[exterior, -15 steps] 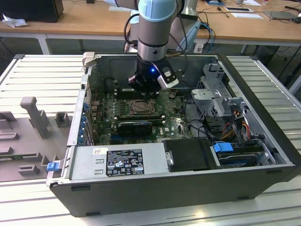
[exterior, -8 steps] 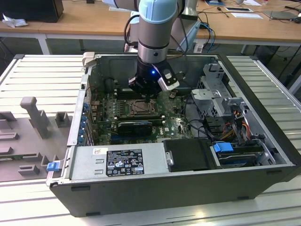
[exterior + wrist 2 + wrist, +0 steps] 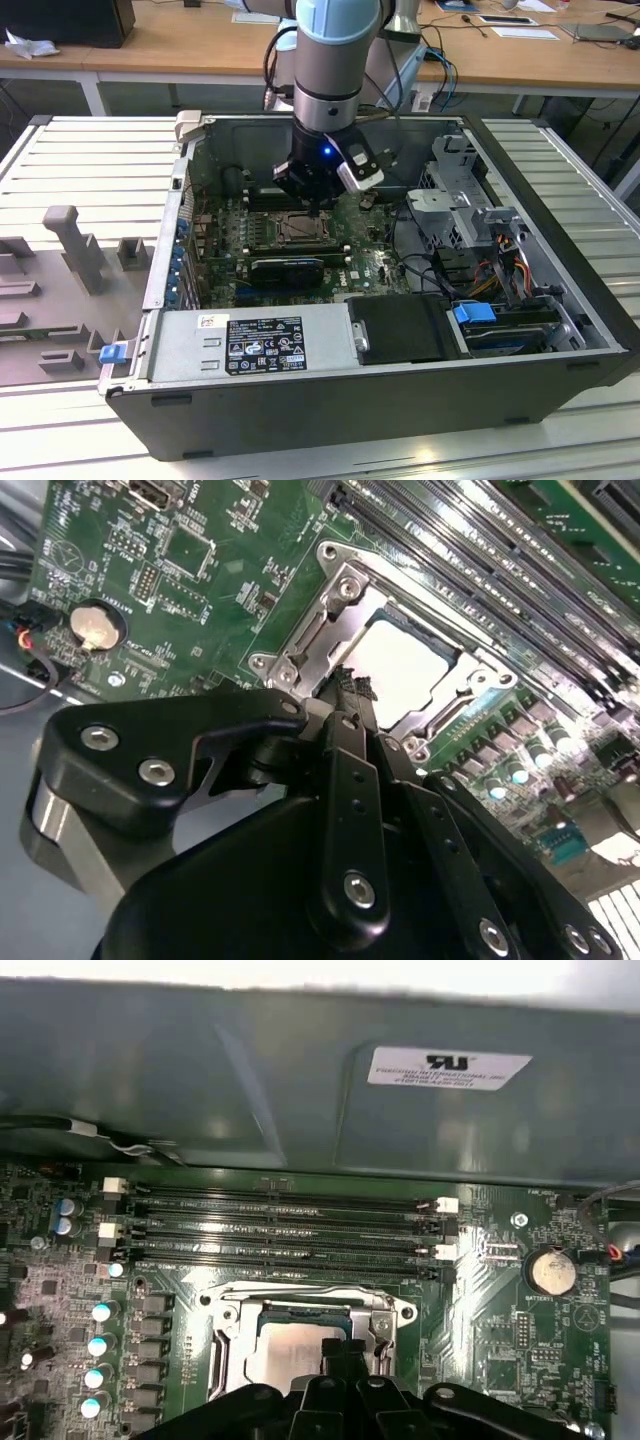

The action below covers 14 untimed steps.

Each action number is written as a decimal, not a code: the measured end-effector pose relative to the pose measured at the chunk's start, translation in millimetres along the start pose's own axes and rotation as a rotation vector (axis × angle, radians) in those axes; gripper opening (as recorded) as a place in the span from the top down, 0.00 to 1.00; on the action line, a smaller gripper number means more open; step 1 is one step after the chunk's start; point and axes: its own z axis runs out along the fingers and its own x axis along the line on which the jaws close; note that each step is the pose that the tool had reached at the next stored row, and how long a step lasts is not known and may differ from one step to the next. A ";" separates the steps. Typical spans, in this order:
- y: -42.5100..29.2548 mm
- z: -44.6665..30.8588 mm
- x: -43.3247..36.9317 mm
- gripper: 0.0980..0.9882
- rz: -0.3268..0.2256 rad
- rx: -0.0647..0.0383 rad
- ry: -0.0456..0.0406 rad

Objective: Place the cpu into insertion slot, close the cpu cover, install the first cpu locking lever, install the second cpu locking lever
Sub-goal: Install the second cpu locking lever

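Note:
The cpu (image 3: 400, 665) lies flat in the insertion slot (image 3: 300, 228), pale face up. The silver cpu cover (image 3: 318, 630) lies down around it as a frame, cut-out centre showing the chip. My gripper (image 3: 347, 685) hangs just above one edge of the cover, shut, with nothing between its black fingertips. In the first wrist view the cpu (image 3: 283, 1352) and cover (image 3: 300, 1305) sit right beyond the fingers (image 3: 340, 1352). In the exterior view the gripper (image 3: 318, 205) is low inside the open computer case, over the socket. I cannot make out the locking levers.
Long black memory slots (image 3: 285, 1225) run beside the socket. A coin battery (image 3: 551, 1272) and capacitors (image 3: 100, 1345) stand on the green board. A black card (image 3: 288, 268) lies near the socket, and a power supply (image 3: 250, 345), drive cages (image 3: 470, 205) and case walls surround the board.

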 end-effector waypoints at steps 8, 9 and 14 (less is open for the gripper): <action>-4.5 -10.6 0.3 0.99 0.000 0.000 0.0001; -5.9 -10.8 0.4 0.99 0.000 0.000 0.0001; -10.6 -11.4 0.6 0.99 0.000 0.000 0.0001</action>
